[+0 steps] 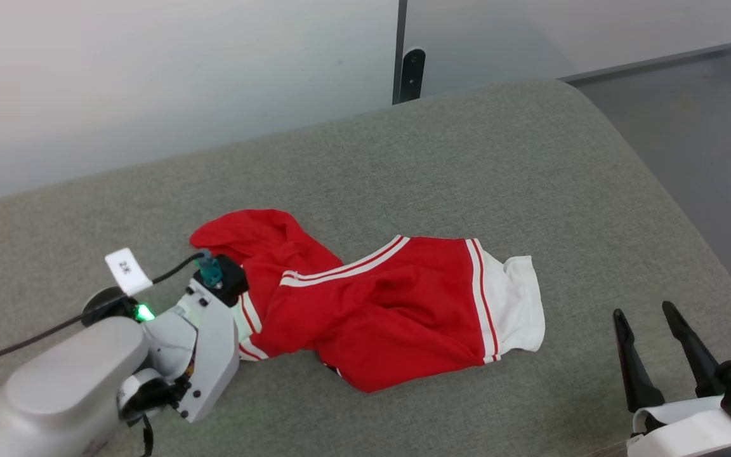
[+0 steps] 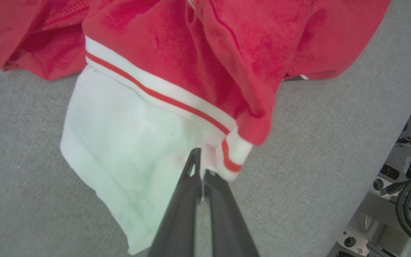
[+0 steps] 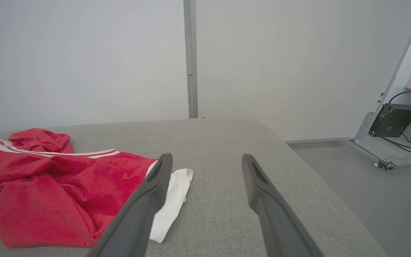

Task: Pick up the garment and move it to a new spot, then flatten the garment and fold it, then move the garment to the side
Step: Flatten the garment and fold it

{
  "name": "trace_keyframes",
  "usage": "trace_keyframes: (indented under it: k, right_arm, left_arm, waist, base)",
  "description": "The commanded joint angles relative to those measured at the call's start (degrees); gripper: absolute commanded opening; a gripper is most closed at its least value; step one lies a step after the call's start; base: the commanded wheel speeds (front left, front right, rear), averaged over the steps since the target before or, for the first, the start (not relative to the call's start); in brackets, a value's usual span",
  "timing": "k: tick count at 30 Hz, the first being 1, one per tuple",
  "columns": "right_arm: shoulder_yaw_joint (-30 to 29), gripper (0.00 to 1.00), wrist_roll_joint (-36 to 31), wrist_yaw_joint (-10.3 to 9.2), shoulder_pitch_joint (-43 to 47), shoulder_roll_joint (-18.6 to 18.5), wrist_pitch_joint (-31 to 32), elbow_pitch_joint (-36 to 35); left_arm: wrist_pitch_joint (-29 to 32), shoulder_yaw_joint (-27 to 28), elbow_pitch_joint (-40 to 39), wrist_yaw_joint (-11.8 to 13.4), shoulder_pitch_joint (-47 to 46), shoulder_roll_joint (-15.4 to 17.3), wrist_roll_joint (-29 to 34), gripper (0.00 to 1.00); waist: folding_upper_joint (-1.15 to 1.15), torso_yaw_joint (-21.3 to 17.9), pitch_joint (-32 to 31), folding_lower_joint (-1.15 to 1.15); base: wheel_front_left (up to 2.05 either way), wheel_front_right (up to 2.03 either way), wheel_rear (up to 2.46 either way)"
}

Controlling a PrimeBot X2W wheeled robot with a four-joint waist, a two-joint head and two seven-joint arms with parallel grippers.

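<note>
Garment (image 1: 397, 304) pinched by left gripper (image 2: 202, 167), right gripper (image 3: 206, 159) spread

Head view: garment (image 1: 378, 304) lies on the fabric-covered table (image 1: 467, 158), toward 7 o'clock from the table's centre, long axis 9 to 3. Left gripper (image 2: 200, 169) is at the garment's 9 o'clock end, tips on the near sleeve (image 2: 120, 150). Far sleeve (image 1: 521, 304) is at the 3 o'clock end. Right gripper (image 1: 644, 309) is at 4 o'clock from the garment, well apart. Wall (image 1: 150, 76) is behind at 12, floor (image 1: 689, 127) at 2.
</note>
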Motion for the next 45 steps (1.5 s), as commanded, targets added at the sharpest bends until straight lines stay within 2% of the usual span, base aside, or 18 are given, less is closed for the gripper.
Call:
trace_keyframes:
  k: [1,7,14,15,23,27,32,37,45]
  right_arm:
    - [0.52,1.0,0.61,-0.06,-0.54,-0.51,-0.05,0.44]
    - [5.28,1.0,4.61,-0.06,-2.74,-4.2,2.04,1.91]
    - [10.9,1.0,12.53,-0.06,-10.99,-11.38,11.96,1.35]
    - [10.9,1.0,12.53,-0.06,-10.99,-11.38,11.96,1.35]
    - [22.1,1.0,24.78,-0.06,-25.01,-19.93,29.21,7.99]
    - [27.13,1.0,29.1,-0.06,-31.3,-22.17,35.17,13.65]
    - [31.24,1.0,34.69,-0.06,-37.49,-22.47,42.03,21.61]
    - [35.11,1.0,37.47,-0.06,-42.34,-21.26,48.66,28.75]
    - [36.48,1.0,39.39,-0.06,-47.1,-18.17,53.44,40.88]
  left_arm:
    - [0.1,-0.67,-0.01,0.05,-0.94,-0.23,-0.68,0.0]
    - [0.81,-2.41,-0.29,0.05,-3.08,-0.82,-1.94,0.0]
    - [0.04,-3.37,-0.12,0.05,-5.44,-2.74,-2.14,0.0]
    - [0.04,-3.37,-0.12,0.05,-5.44,-2.74,-2.14,0.0]
    - [-0.89,-3.96,0.25,0.05,-8.47,-5.91,-1.81,0.0]
    - [-1.27,-4.06,0.19,0.05,-10.13,-7.54,-1.44,0.0]
    - [-1.4,-4.12,0.43,0.05,-11.36,-9.25,-1.07,0.0]
    - [-1.22,-4.13,0.69,0.05,-12.07,-10.36,-0.62,0.0]
    - [-1.66,-4.15,1.23,0.05,-13.1,-11.9,-0.33,0.0]
  waist:
    - [0.0,0.25,-0.06,0.0]
    - [0.0,1.53,-0.06,0.0]
    - [0.0,3.77,0.87,0.0]
    - [0.0,3.77,0.87,0.0]
    - [0.0,7.32,2.95,0.0]
    - [0.0,9.37,4.6,0.0]
    - [0.0,11.55,6.26,0.0]
    - [0.0,13.02,7.41,0.0]
    - [0.0,15.1,8.72,0.0]
  base:
    - [0.0,0.0,0.0]
    - [0.0,0.0,0.0]
    - [0.0,0.0,0.0]
    - [0.0,0.0,0.0]
    - [0.0,0.0,0.0]
    - [0.0,0.0,0.0]
    - [0.0,0.0,0.0]
    - [0.0,0.0,0.0]
    - [0.0,0.0,0.0]
